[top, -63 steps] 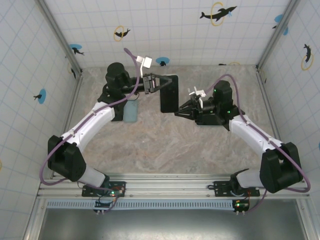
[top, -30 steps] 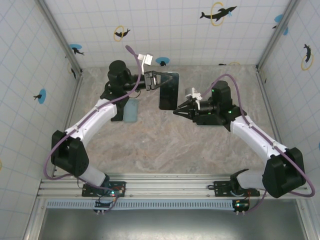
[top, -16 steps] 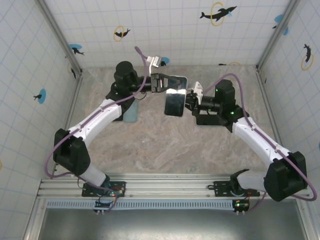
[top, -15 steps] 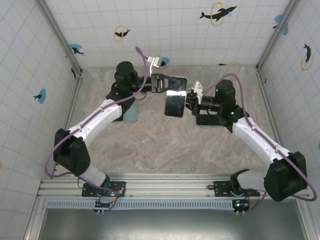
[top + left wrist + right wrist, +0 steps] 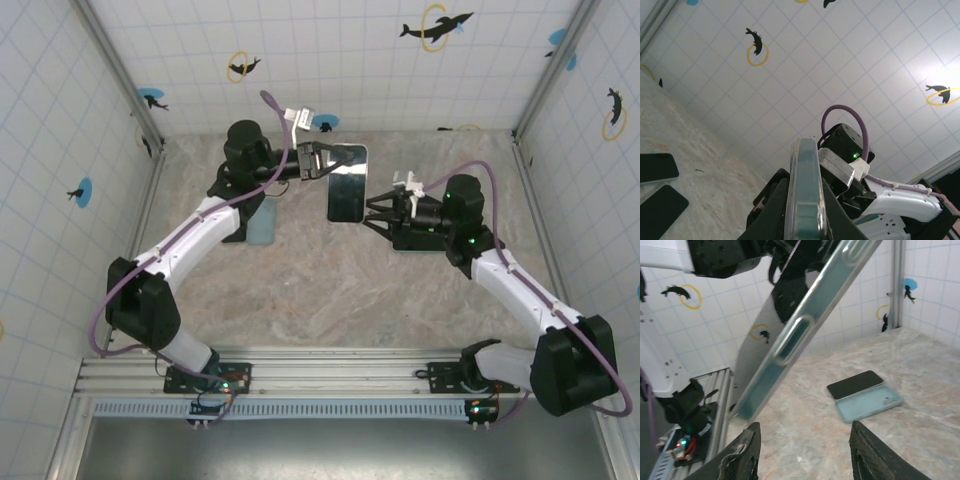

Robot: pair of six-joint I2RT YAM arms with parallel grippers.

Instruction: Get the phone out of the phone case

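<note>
Jaws of your left gripper [image 5: 318,160] clamp the phone [image 5: 347,188], in its phone case [image 5: 785,347], near one end, long axis running off toward your right gripper [image 5: 372,214], whose jaws stand parted and empty just short of its free end.

3 white walls ruled with a pale blue grid close in the cell: a back wall [image 5: 330,60], a left wall [image 5: 45,130] and a right wall [image 5: 600,220]. 2 grey aluminium posts [image 5: 115,70] stand in the far corners. Printed on the walls are black dolphins leaping through yellow rings [image 5: 436,27] and black fish on round blue discs [image 5: 151,97]. The beige, marble-patterned worktop [image 5: 330,290] is evenly lit. A silver aluminium rail [image 5: 340,377] runs along its near edge, with a perforated white strip [image 5: 340,408] beside it and a dark grey panel [image 5: 330,450] nearer the camera. In the left wrist view a bright glare [image 5: 935,65] washes out part of a wall.
</note>
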